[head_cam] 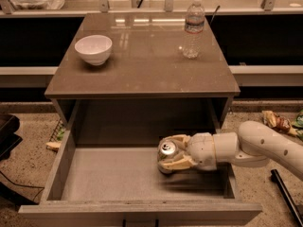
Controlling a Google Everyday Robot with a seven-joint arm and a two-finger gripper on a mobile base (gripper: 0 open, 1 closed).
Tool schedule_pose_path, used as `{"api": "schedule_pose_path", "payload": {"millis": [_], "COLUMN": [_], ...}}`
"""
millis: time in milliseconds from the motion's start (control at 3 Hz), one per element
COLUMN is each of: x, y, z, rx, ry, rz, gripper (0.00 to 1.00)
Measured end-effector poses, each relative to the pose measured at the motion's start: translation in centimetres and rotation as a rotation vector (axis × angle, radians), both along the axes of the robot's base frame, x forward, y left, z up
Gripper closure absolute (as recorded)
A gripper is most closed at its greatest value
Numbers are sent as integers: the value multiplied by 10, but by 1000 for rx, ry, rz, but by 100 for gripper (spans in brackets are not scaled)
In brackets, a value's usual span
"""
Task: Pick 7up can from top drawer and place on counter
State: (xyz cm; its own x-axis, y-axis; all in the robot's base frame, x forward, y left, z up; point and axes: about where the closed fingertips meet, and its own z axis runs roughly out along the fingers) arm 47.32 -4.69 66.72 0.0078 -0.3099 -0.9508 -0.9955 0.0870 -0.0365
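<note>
The 7up can (166,149) is tipped toward the camera in the open top drawer (109,176), right of its middle, with its shiny pull-tab top showing. My gripper (164,153) reaches in from the right on a white arm. One finger lies behind the can and one in front, both against its sides. The can's lower part is hidden by the front finger (176,164). The counter (142,65) is the glossy brown top above the drawer.
A white bowl (93,48) sits on the counter's left part. A clear plastic water bottle (192,28) stands at its back right. The drawer's thick front panel (142,213) is nearest the camera. Litter lies on the floor at right (277,122).
</note>
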Motion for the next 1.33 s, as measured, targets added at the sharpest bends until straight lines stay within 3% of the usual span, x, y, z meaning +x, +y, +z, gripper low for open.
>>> {"api": "schedule_pose_path", "payload": {"millis": [333, 667, 1333], "x": [0, -1, 7], "y": [2, 5, 7], "z": [0, 7, 98], "rx": [1, -11, 19], "ry": [0, -1, 13], "rz": [4, 14, -6], "gripper": [87, 100, 100]}}
